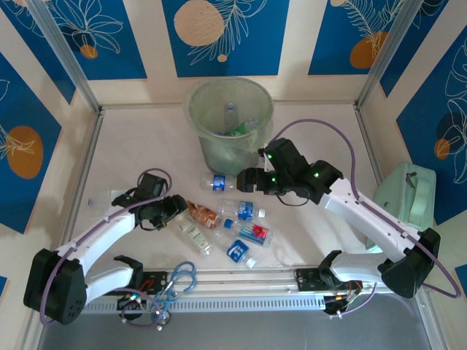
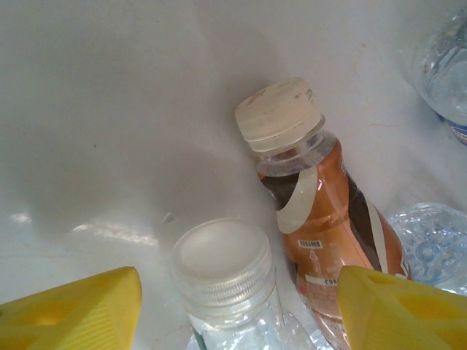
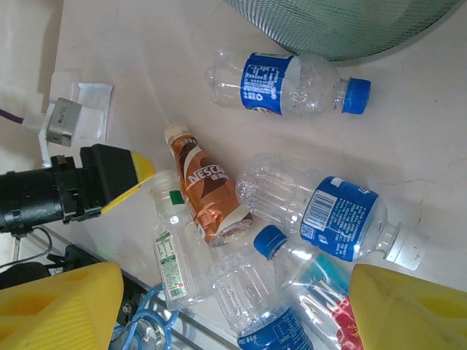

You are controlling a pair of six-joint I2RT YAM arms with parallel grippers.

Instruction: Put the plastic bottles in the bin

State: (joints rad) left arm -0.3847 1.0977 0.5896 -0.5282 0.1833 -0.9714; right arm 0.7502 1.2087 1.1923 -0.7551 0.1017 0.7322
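The pale-green bin (image 1: 230,117) stands at the back centre with a few bottles inside. Several plastic bottles lie in front of it: a blue-labelled one (image 1: 217,182) nearest the bin, a brown one (image 1: 203,214), a clear green-labelled one (image 1: 193,235), and a red-labelled one (image 1: 255,233). My left gripper (image 2: 241,310) is open and low, its jaws on either side of the clear bottle's cap (image 2: 222,266), with the brown bottle (image 2: 321,219) alongside. My right gripper (image 3: 233,310) hangs open above the pile, holding nothing, near the bin's wall (image 3: 343,25).
A mint-green lidded box (image 1: 408,193) sits by the right wall. A metal rail (image 1: 241,281) runs along the front edge, with blue loops (image 1: 179,281) on it. A white pad (image 3: 91,109) lies on the table left of the pile.
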